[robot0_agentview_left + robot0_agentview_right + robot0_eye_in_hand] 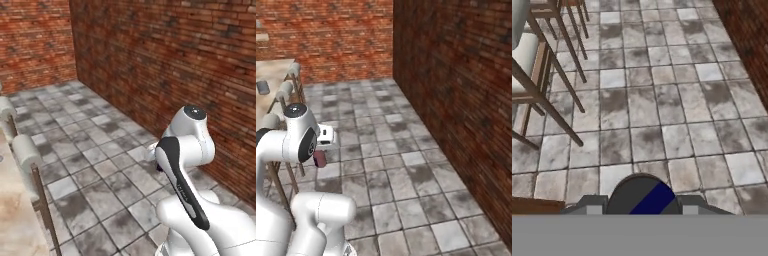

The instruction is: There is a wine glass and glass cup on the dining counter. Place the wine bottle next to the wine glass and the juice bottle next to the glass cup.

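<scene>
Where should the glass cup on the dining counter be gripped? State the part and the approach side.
Grip the glass cup across its straight wall, coming down from above. It seems to stand upright with no handle or stem, and stools line the near edge of the dining counter, likely crowding a side approach.

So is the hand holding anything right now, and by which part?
Yes: the hand is shut on what appears to be the juice bottle, small and dark purple. The fingers press its sides; how high up cannot be told.
</scene>
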Motion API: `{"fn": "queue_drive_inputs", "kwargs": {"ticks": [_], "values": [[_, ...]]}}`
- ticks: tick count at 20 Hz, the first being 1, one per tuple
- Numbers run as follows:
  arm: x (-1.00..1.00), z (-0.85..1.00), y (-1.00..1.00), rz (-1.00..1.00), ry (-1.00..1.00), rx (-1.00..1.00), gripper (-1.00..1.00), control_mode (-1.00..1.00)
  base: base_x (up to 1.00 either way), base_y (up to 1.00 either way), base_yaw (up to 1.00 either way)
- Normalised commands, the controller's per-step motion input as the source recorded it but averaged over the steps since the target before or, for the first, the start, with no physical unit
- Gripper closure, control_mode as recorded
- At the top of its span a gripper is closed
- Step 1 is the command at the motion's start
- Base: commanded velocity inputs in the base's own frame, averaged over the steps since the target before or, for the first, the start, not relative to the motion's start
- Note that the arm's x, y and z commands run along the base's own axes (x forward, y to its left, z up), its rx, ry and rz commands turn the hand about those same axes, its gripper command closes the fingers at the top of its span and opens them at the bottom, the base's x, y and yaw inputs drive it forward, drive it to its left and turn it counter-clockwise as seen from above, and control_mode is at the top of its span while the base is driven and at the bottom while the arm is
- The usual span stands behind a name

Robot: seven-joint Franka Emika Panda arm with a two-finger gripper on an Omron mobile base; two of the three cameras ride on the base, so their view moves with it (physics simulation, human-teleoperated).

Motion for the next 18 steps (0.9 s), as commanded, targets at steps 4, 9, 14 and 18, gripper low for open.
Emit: {"fn": "queue_drive_inputs", "kwargs": {"ticks": [4,9,14,18], "values": [[0.0,0.0,0.0,0.0,0.0,0.0,1.0,1.0,0.88,0.0,0.11],[0.0,0.0,0.0,0.0,0.0,0.0,1.0,1.0,0.88,0.0,0.14],[0.0,0.0,0.0,0.0,0.0,0.0,1.0,1.0,0.89,0.0,0.13],[0.0,0.0,0.0,0.0,0.0,0.0,1.0,1.0,0.89,0.0,0.13]]}}
